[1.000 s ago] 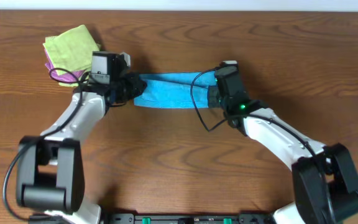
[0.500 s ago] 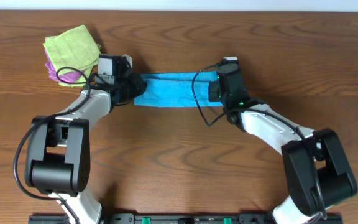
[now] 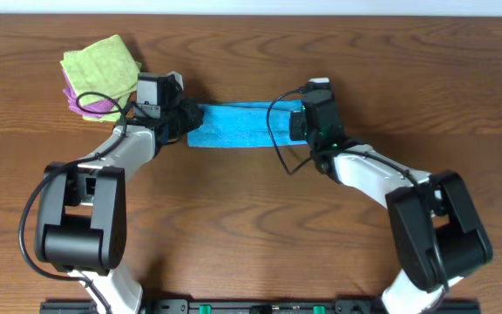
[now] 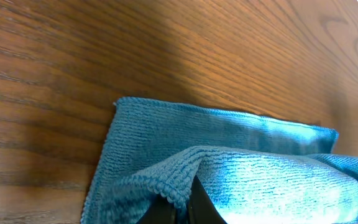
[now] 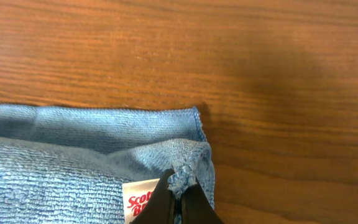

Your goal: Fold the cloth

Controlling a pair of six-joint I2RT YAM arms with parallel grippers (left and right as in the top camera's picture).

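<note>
The sky-blue cloth (image 3: 244, 126) lies stretched between my two grippers at the table's far middle, its near edge folded over toward the far edge. My left gripper (image 3: 184, 122) is shut on the cloth's left corner; the left wrist view shows the pinched fold (image 4: 182, 198) raised over the lower layer (image 4: 185, 121). My right gripper (image 3: 299, 118) is shut on the right corner, pinched next to a white label (image 5: 140, 200) in the right wrist view (image 5: 179, 193).
A light green cloth (image 3: 101, 65) lies on a purple cloth (image 3: 94, 105) at the far left, just beyond the left arm. The wooden table (image 3: 251, 227) extends toward the near side.
Both grippers have carried the cloth's held edge slightly toward the far side. The cloth looks a little narrower and straighter than before.
</note>
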